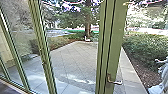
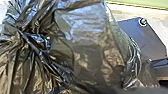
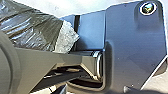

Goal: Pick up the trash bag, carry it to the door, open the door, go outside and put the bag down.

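Note:
In the head view, a green-framed glass door (image 1: 110, 37) stands right of the middle, with a metal lever handle (image 1: 114, 81) low on its frame. Paving outside shows through the glass and past the frame. The black, shiny trash bag (image 2: 87, 55) is large and close in the left wrist view, its plastic gathered in creases at one side. Part of the same dark bag (image 3: 32, 27) appears in the right wrist view, beside the robot's own bar and plate, with a pale crumpled piece next to it. How either gripper stands cannot be made out.
Green-framed glass panels (image 1: 41, 47) stand at the left. Outside lie a tiled paved yard (image 1: 75, 60), hedges (image 1: 147, 47) on the right and a tree (image 1: 88, 22) behind. Part of a person (image 1: 161, 77) in pale clothing is at the right edge.

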